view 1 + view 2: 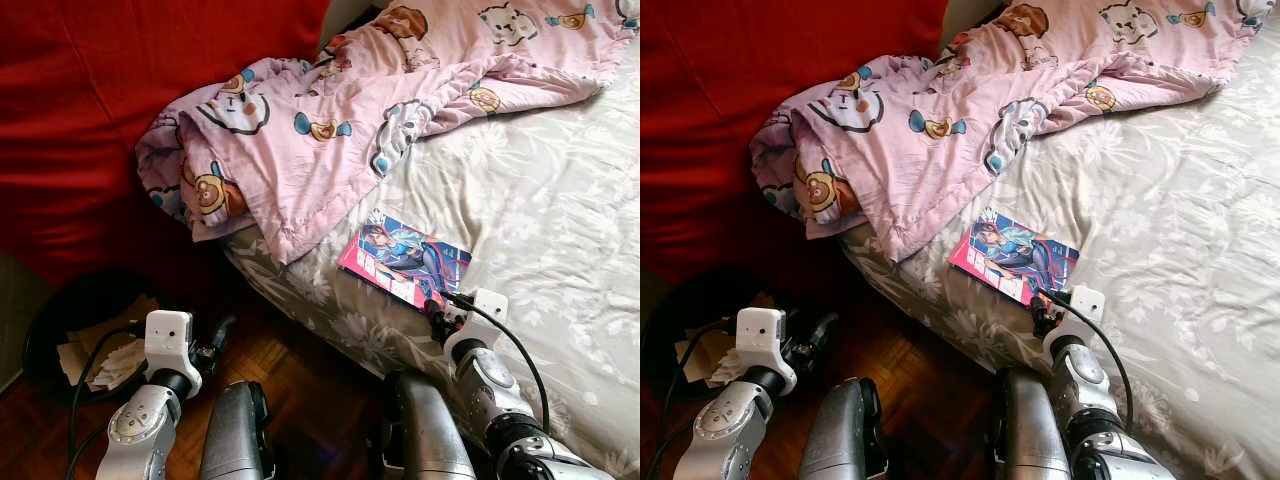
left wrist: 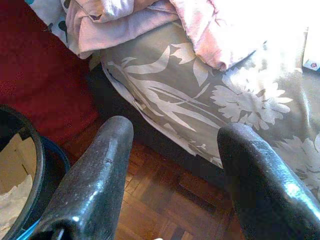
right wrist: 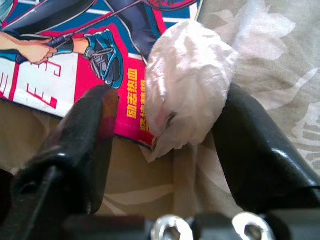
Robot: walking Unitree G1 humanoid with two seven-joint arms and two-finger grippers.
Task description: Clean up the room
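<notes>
Reaching over the near edge of the bed [image 1: 560, 250] with the right tool [image 3: 165, 125], fingers spread fairly wide and bracketing a crumpled white tissue [image 3: 187, 85] without yet pinching it. Tissue lying on the floral bedsheet, overlapping the near corner of a comic book [image 1: 405, 258], so straight ahead of the tool and between its two black fingers [image 3: 260, 150]; one finger touching or almost touching the wad, the other standing off over the book's red cover edge. Judging the coming move as a simple closing in place, with some risk of catching the book's corner along with the paper. Book lying with its long axis slanting away toward the pink cartoon blanket [image 1: 330, 130] bunched at the bed's corner. Hanging low over the parquet floor [image 2: 165, 200] beside the bed, the left tool [image 2: 175, 175], open wide and holding nothing, close to a dark waste bin [image 1: 60, 320] already containing paper scraps. Right arm clearly nearer the tissue; bin well off to the left, on the other arm's side.
</notes>
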